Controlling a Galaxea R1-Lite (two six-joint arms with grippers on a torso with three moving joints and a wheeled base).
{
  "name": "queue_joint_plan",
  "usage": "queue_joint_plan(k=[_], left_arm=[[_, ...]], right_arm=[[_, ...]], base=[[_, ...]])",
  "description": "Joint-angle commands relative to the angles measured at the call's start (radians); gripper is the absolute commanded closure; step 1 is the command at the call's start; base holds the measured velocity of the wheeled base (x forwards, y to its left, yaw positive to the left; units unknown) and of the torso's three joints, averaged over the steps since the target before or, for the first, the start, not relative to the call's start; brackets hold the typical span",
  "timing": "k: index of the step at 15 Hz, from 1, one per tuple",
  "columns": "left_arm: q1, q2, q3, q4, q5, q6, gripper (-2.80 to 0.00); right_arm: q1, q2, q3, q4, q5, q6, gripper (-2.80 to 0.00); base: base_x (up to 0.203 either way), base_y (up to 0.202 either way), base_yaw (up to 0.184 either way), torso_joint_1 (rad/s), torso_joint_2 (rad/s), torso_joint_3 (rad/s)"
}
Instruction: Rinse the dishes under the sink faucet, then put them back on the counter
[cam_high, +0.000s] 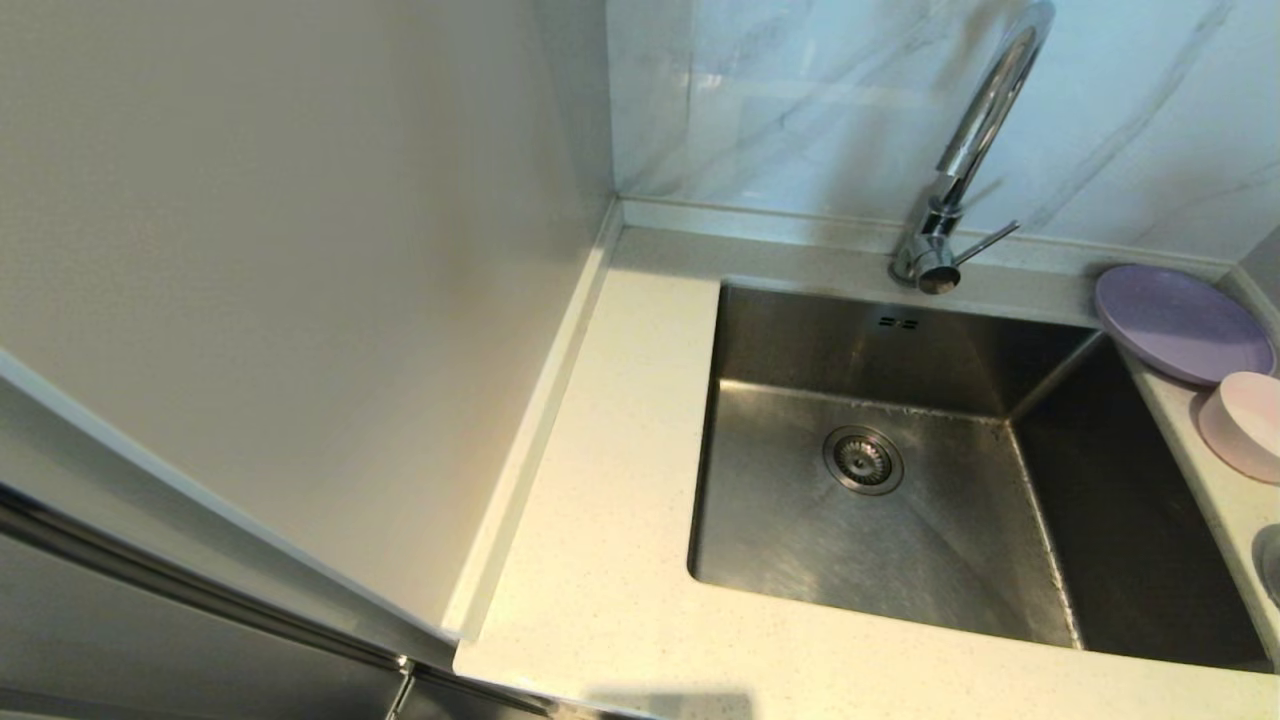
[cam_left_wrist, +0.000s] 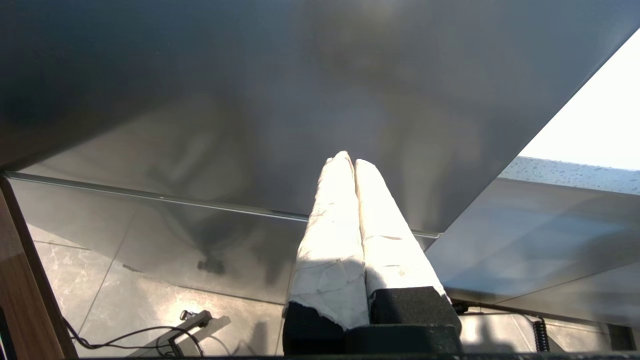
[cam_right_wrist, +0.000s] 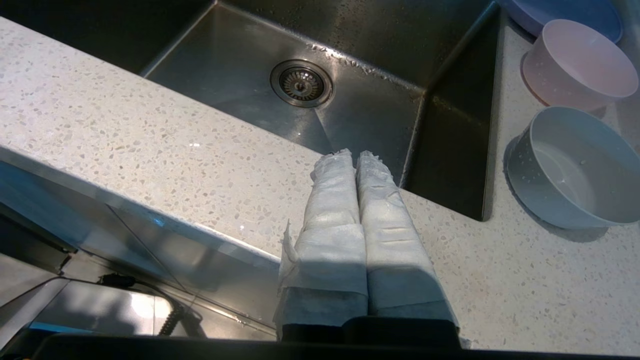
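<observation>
No writing anywhere; plate (cam_high: 1180, 322) and pink bowl (cam_high: 1243, 424) sit on counter (cam_high: 600, 560) right of basin (cam_high: 900, 480); right wrist view best shows grey bowl (cam_right_wrist: 575, 175); both pincers, left gripper (cam_left_wrist: 348, 161) and right gripper (cam_right_wrist: 354, 155), pressed together, empty.

Head, right wrist: shared sink (cam_high: 900, 450) overhead.

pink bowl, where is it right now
In the head view the pink bowl sits on the counter along the robot's right side of the basin, just in front of the purple plate, with a grey bowl nearer the front edge.
</observation>
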Motion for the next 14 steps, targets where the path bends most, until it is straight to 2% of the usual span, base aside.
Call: queue_joint_plan(k=[1, 14], left_arm=[[0.000, 0.000, 0.000, 0.000, 0.000, 0.000, 0.00], [0.000, 0.000, 0.000, 0.000, 0.000, 0.000, 0.00]], right_arm=[[0.000, 0.003, 0.009, 0.000, 0.000, -0.002, 0.00], [0.000, 0.002, 0.009, 0.000, -0.001, 0.004, 0.00]], base=[[0.000, 0.000, 0.000, 0.000, 0.00, 0.000], [0.000, 0.000, 0.000, 0.000, 0.00, 0.000]])
